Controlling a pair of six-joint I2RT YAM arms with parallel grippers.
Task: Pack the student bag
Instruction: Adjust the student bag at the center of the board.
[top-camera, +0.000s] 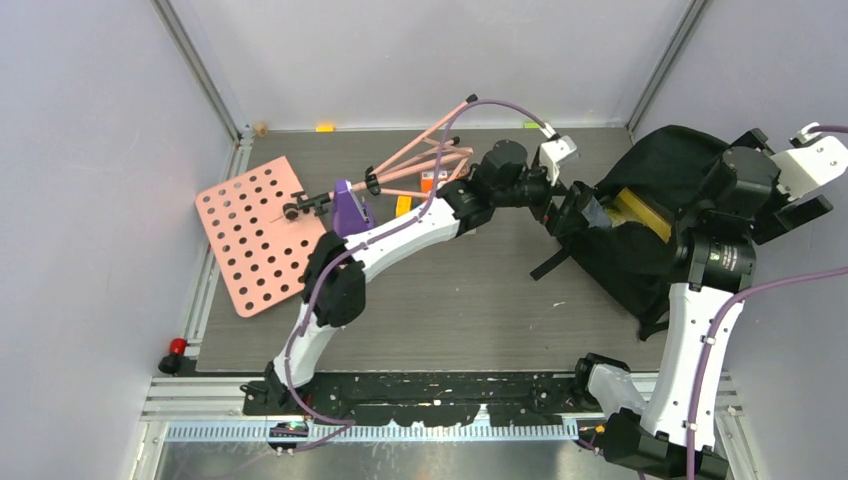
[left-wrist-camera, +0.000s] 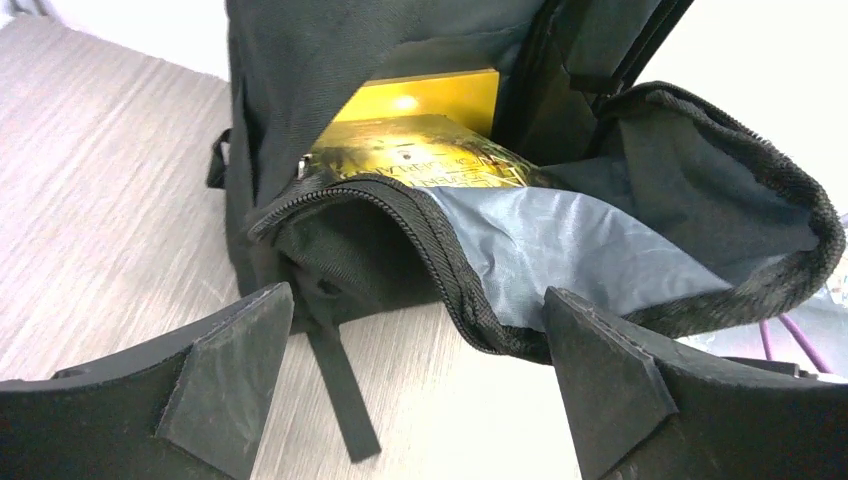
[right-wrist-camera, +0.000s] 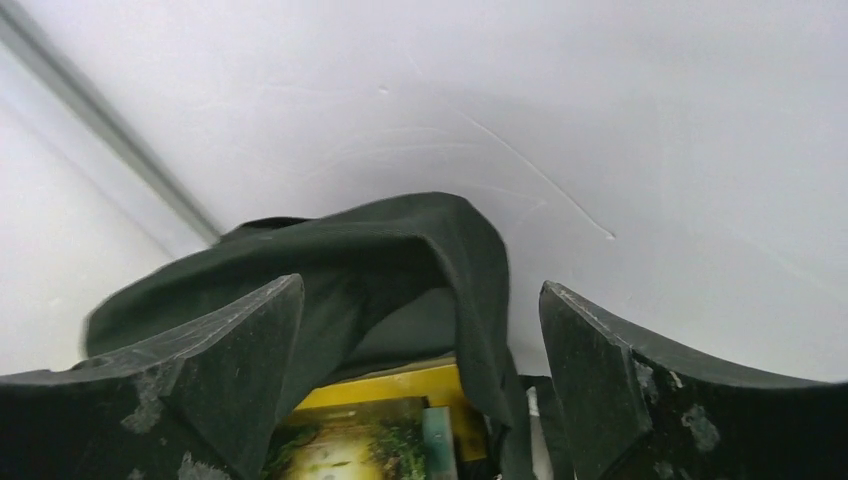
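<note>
The student bag (top-camera: 640, 230), a large black fabric backpack, lies at the right of the table with its mouth open toward the left. A yellow book (top-camera: 640, 212) sits inside it, also seen in the left wrist view (left-wrist-camera: 420, 125) and the right wrist view (right-wrist-camera: 400, 400). My left gripper (top-camera: 560, 205) is open and empty at the bag's zipper edge (left-wrist-camera: 440, 260), with that edge and the bag's grey lining between its fingers. My right gripper (top-camera: 735, 175) is open above the back of the bag, its fingers either side of a raised fold of black fabric (right-wrist-camera: 400, 260) without closing on it.
A pink perforated board (top-camera: 258, 235) lies at the far left. A purple object (top-camera: 350, 208), pink rods (top-camera: 430, 150) and small orange items (top-camera: 405, 205) sit behind the left arm. A loose black strap (left-wrist-camera: 335, 385) trails on the table. Walls enclose the table on three sides.
</note>
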